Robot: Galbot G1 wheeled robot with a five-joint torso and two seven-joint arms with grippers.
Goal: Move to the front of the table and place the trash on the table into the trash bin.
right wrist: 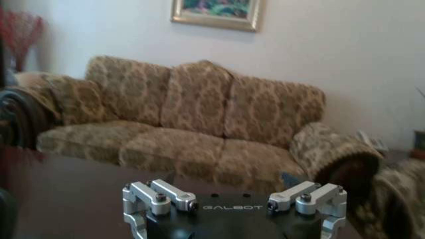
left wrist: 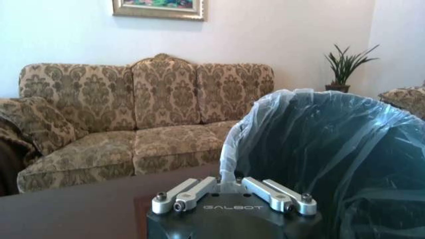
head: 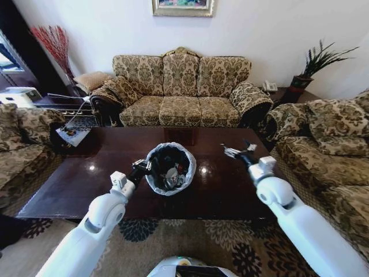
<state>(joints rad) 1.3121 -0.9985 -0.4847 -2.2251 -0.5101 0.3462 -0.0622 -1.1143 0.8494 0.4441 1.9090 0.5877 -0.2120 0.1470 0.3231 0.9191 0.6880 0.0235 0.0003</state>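
Note:
The trash bin [head: 185, 165], a round dark one with a pale see-through plastic bag over its rim, stands on the glossy dark brown table [head: 81, 184] near its middle. Several scraps of trash [head: 172, 176] lie at the bottom of the bin. My left gripper [head: 142, 167] is at the bin's left rim; in the left wrist view this gripper [left wrist: 229, 185] is shut on the pale plastic edge of the bin [left wrist: 319, 144]. My right gripper [head: 235, 151] hovers open over the table to the right of the bin, its fingers [right wrist: 135, 219] spread wide with nothing between them.
A patterned sofa [head: 181, 89] stands behind the table, with armchairs at the left [head: 23, 144] and right [head: 328, 138]. A side table with a magazine [head: 72, 136] sits at the far left corner. A potted plant [head: 308, 69] stands at the back right.

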